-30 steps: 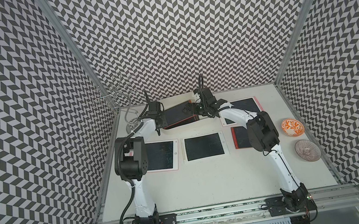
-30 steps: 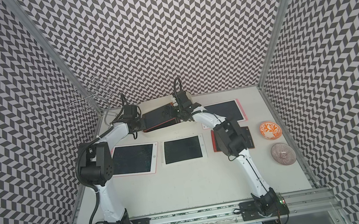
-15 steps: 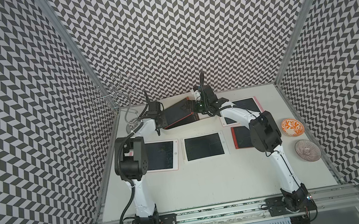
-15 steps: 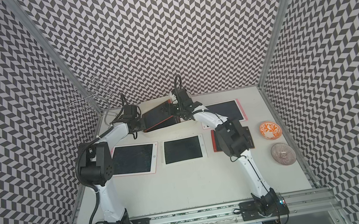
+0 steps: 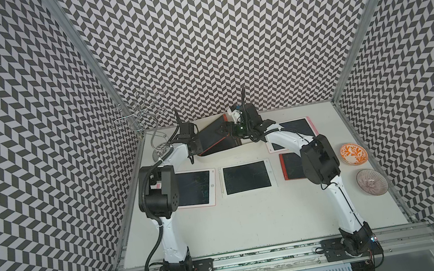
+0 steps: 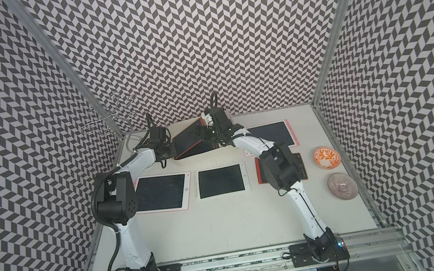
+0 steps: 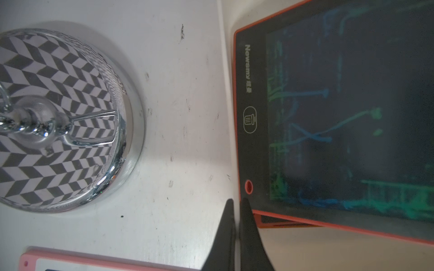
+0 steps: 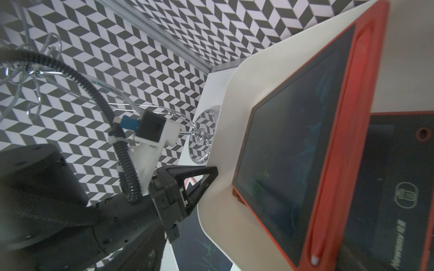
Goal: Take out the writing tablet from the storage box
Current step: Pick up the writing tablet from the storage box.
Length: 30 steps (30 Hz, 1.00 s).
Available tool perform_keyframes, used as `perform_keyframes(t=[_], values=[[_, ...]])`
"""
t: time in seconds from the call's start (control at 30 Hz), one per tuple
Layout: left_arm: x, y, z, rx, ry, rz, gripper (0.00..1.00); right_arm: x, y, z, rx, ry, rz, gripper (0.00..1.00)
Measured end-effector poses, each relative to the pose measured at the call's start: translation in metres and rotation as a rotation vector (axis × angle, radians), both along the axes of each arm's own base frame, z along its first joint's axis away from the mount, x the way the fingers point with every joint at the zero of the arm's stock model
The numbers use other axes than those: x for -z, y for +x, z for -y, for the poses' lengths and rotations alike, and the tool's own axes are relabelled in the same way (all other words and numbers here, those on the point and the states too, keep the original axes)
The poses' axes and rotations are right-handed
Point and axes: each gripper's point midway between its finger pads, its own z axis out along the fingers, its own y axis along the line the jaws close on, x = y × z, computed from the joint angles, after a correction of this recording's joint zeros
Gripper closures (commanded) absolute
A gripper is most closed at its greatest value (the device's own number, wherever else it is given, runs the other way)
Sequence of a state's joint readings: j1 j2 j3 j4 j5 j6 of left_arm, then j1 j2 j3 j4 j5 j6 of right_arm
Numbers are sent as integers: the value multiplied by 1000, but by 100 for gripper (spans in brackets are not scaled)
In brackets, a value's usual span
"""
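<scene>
Standing far left is a shiny metal stand [image 5: 137, 116]. Next, the left gripper [image 7: 236, 201] is pinched tight, tips at the storage box [image 8: 234, 93] rim. The red writing tablet [image 5: 215, 139] leans up inside the box, right edge high, where the right gripper [image 5: 234, 132] gapes wide.

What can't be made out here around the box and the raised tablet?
Right gripper jaws: its own wrist covers them in both top views, and they are absent from the right wrist view. Grip on red tablet unclear.
Storage box: mostly hidden under the raised tablet in both top views.
Lower tablet: cut off by the right wrist view's edge.
Small red tablet: right arm covers half in both top views.
</scene>
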<state>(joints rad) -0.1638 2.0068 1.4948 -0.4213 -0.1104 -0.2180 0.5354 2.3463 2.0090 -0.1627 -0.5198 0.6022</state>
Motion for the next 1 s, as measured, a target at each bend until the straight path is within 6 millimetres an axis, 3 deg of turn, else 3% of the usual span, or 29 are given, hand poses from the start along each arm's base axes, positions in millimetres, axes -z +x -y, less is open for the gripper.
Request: perform_keyframes(t=[0.5,0.8,1.0], values=[[0,0,3,8,-9,0,100,-10,4,-2,10,-8,37,6],[0,0,3,8,-10,0,100,-11,12,4,53,-26,58,22],[0,0,3,8,-13,0,100,-8,18,9,82,-44,67,40]])
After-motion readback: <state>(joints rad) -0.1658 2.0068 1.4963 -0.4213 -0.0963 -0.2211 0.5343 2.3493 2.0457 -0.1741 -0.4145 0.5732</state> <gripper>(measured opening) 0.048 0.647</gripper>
